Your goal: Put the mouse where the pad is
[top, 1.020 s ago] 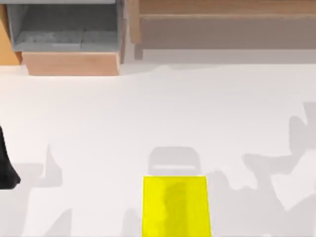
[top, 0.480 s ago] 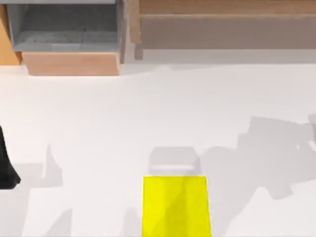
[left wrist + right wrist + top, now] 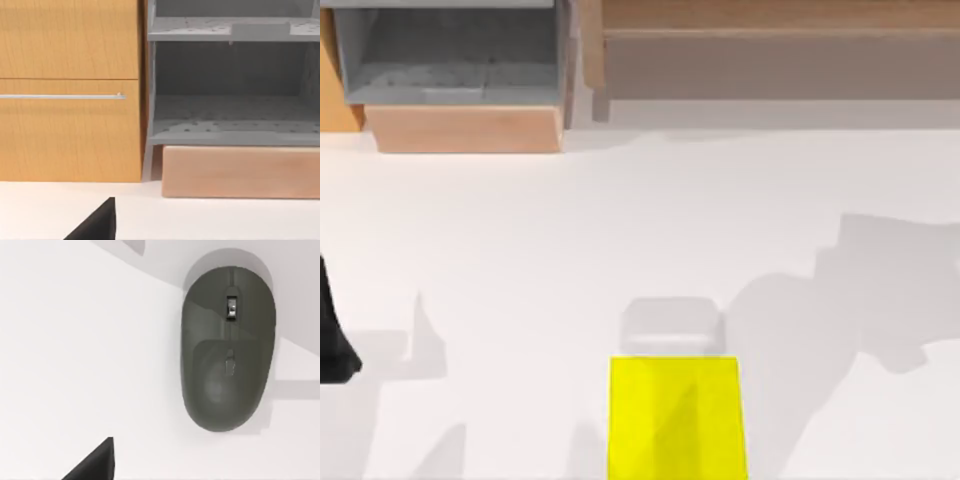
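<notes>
Right gripper above one mouse; one pad.

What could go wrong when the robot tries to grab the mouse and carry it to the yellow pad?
The mouse is smooth and rounded, so it might slip from a pinching grip. It lies on the white table, apart from the pad, so it has to be carried and could drop on the way. The pad reaches the top view's lower edge, so the mouse might land partly off it.
</notes>
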Tool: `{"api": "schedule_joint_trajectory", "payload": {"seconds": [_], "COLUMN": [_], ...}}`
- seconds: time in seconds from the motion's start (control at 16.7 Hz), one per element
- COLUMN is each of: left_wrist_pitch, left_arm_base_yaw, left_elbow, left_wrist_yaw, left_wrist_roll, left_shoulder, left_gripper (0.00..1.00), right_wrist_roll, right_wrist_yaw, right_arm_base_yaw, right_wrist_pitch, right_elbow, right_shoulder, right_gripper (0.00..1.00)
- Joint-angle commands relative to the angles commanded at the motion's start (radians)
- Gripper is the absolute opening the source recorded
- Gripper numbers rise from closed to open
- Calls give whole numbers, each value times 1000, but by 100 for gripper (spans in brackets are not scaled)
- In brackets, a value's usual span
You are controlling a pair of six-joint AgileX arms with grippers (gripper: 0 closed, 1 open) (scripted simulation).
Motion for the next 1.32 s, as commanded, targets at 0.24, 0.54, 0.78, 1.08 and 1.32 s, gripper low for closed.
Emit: {"api": "schedule_joint_trajectory", "payload": {"seconds": [0.24,0.54,0.78,1.08,1.32], "left_wrist_pitch": [0,0,0,0,0], "left_arm_base_yaw": [0,0,0,0,0], "left_elbow": [0,0,0,0,0], "left_wrist_yaw": [0,0,0,0,0], "left_wrist_roll": [0,0,0,0,0], "left_shoulder": [0,0,0,0,0], "left_gripper": [100,100,100,100,100], "right_wrist_roll": [2,4,4,4,4], "right_wrist_yaw": [0,0,1,1,1], "right_arm_base_yaw": [4,3,2,2,2], "right_wrist_pitch": [18,207,347,358,358], "right_elbow": [-15,-129,-217,-225,-225], "right_shoulder": [3,73,128,133,133], "right_gripper": [100,100,100,100,70]}}
